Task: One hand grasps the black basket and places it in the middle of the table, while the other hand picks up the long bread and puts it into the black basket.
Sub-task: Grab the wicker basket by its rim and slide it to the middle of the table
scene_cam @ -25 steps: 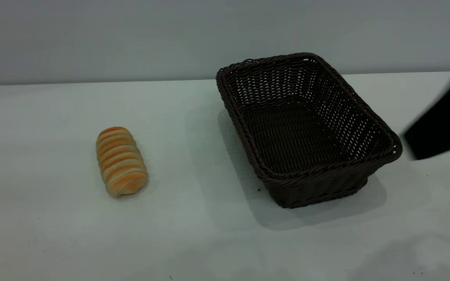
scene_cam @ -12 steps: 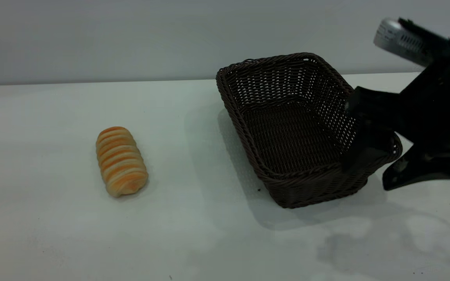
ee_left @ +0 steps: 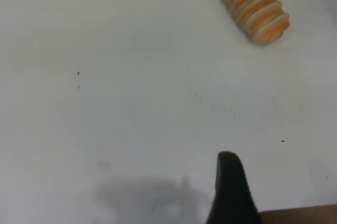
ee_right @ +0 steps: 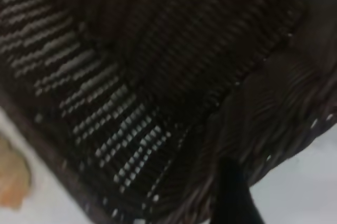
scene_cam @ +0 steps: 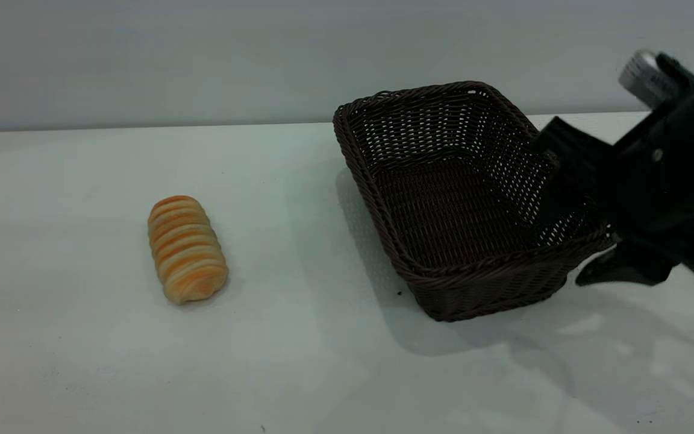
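Note:
The black basket (scene_cam: 467, 199) stands on the table (scene_cam: 299, 361), right of centre, and fills the right wrist view (ee_right: 158, 76). My right gripper (scene_cam: 570, 241) is open astride the basket's right rim, with one finger inside against the wall and the other outside, well above the table. One of its fingers (ee_right: 231, 197) shows at the rim. The long bread (scene_cam: 186, 248) lies on the table to the left, well apart from the basket. It also shows in the left wrist view (ee_left: 253, 5), far from my left gripper's one visible finger (ee_left: 230, 187), which hangs over bare table.
A grey wall (scene_cam: 202, 54) runs behind the table's far edge. Bare tabletop lies between the bread and the basket and in front of both. A brown strip (ee_left: 300, 216) shows beside the left finger.
My right arm has come in from the right and set its open fingers over the basket's right rim. The basket and the bread have not moved.

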Controlling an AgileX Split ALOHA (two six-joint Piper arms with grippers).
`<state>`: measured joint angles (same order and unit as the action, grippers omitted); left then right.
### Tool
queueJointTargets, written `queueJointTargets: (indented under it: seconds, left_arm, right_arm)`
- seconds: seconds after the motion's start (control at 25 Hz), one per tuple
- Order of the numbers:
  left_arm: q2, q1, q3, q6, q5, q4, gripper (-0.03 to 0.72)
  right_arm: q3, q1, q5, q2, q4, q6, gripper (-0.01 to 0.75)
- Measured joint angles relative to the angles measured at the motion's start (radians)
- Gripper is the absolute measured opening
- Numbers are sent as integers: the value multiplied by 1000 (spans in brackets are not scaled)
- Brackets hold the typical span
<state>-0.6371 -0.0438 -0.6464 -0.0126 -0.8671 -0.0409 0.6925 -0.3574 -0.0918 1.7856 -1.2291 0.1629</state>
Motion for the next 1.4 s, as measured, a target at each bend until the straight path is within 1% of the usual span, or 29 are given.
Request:
queueJointTargets:
  seconds: [0.12,0.36,0.52,0.56,0.64,0.72,0.76,0.84,0.88,1.08,1.16,1.2,1.32,1.4]
  left_arm:
    - [0,0,0,0,0,3,518]
    - [0,0,0,0,0,16,518]
    - [0,0,0,0,0,17,518]
    - [0,0,0,0,0,18,518]
    - [0,0,0,0,0,18,518]
    - [0,0,0,0,0,18,518]
    - [0,0,0,0,-1,18,518]
    - [0,0,0,0,-1,18,518]
    - [0,0,0,0,-1,18,518]
    - [0,0,0,0,-1,18,518]
    - [0,0,0,0,-1,18,518]
    - [0,0,0,0,-1,18,518]
    - [0,0,0,0,-1,18,518]
    - [0,0,0,0,-1,18,518]
  right_arm:
    - [12,0,22,39,-54,0,512]
    - [82,0,10,115,-75,8,512]
    - [106,-1,19,175,-125,11,505]
    - [108,-1,29,193,-149,11,492]
    - [110,-1,54,220,-193,11,438]
    - [115,-1,66,228,-210,17,326]
    - [116,-1,67,228,-216,19,249]
    - [122,-1,78,218,-235,29,135]
    - [123,0,82,210,-235,51,98]
    - [117,-2,83,138,-185,244,90]
    - [117,-1,76,94,-161,362,90]
    - [117,0,59,78,-144,413,90]
    - [117,7,-46,46,-96,563,90]
    - [117,18,-122,48,-53,604,90]
